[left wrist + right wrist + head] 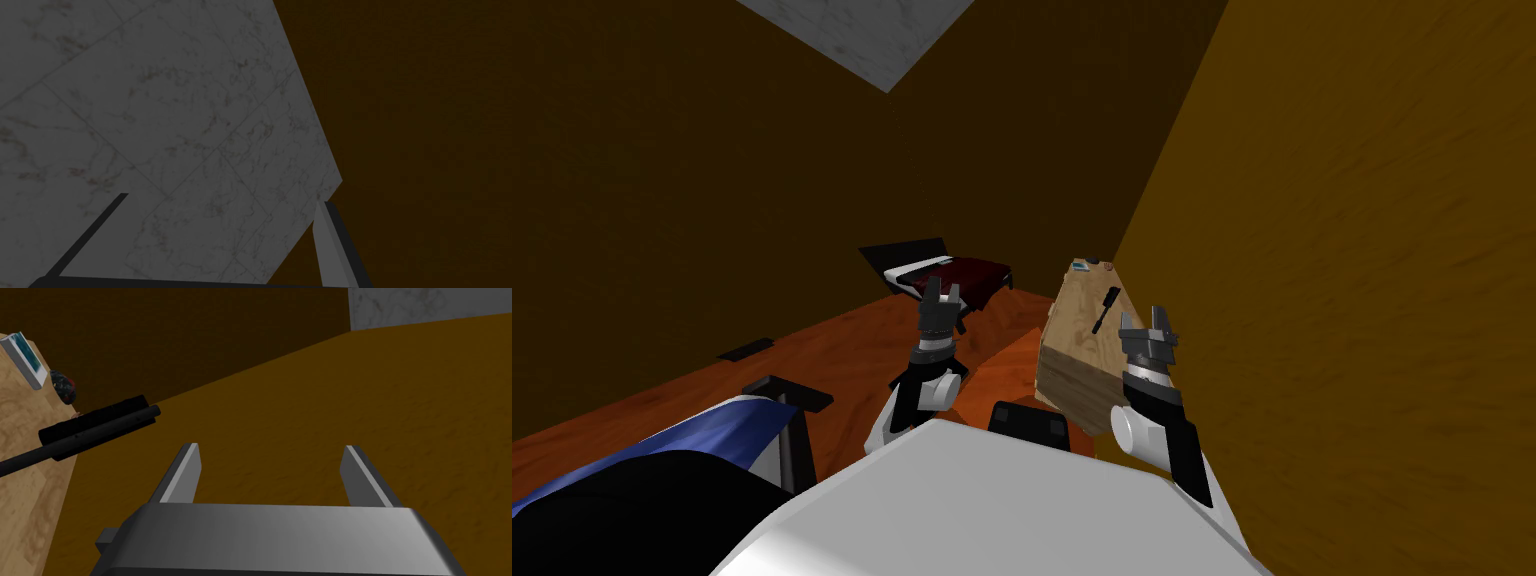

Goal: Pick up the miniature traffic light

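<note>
right gripper [272, 474]: two grey blade fingers [183, 472] spread about a third of the frame apart, with nothing held between them. In the head view it stands right of centre [1152, 322], pointing up, at the right edge of the table.
left gripper [940, 298]: at the centre of the head view, pointing up. Its fingers [326, 240] are wide apart and empty.
miniature traffic light [95, 424]: black, a thick oblong housing on a thin rod, lying flat on the table top. It is off to the outer side of one right-gripper finger, apart from it and not between the blades. In the head view [1106, 308] it lies just up and left of the right gripper, near but not touching.
table [1077, 350]: pale wood-grain top on a box-like body with a darker planked front, set against the wall at centre right of the head view.
table contents: the miniature traffic light. At the far end is a white slab [22, 360] with a teal face, and just beside it a dark mottled lump [64, 386] with a red patch (what it is cannot be told).
wall [1362, 300]: ochre with a streaked texture, on the right half of the head view.
floor [842, 340]: orange-red wood grain.
bed [967, 272]: dark red cover, white pillow and black frame, just above the left gripper in the head view.
second bed [712, 432]: blue and white cover, lower left of the head view.
</note>
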